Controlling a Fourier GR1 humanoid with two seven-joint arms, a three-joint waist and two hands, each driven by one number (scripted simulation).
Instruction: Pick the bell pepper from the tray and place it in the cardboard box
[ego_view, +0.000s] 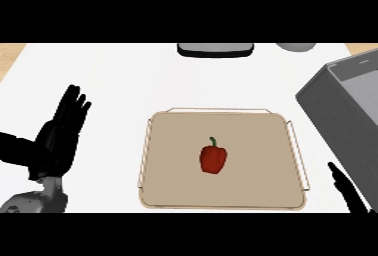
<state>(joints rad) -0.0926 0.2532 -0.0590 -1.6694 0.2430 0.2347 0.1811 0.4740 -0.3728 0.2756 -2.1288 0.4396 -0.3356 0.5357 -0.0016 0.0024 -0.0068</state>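
One bell pepper (213, 159) lies on one tray (177, 195); both hands' fingers straight, left hand (57, 140), right hand (349, 192).

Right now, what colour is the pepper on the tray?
Red with a green stem: the bell pepper, seen in the head view.

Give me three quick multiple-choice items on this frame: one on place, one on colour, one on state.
1. Where is the bell pepper?
A. In the box
B. On the tray
C. In the left hand

2. What colour is the pepper's body?
A. Red
B. Yellow
C. Purple

3. What is the left hand doing?
A. Curled round the pepper
B. Pressing on the tray
C. Open, holding nothing

Answers:
1 B: it lies near the middle of the tan tray.
2 A: red, with a green stem.
3 C: fingers straight, left of the tray, clear of it.

The grey box stands at the right.
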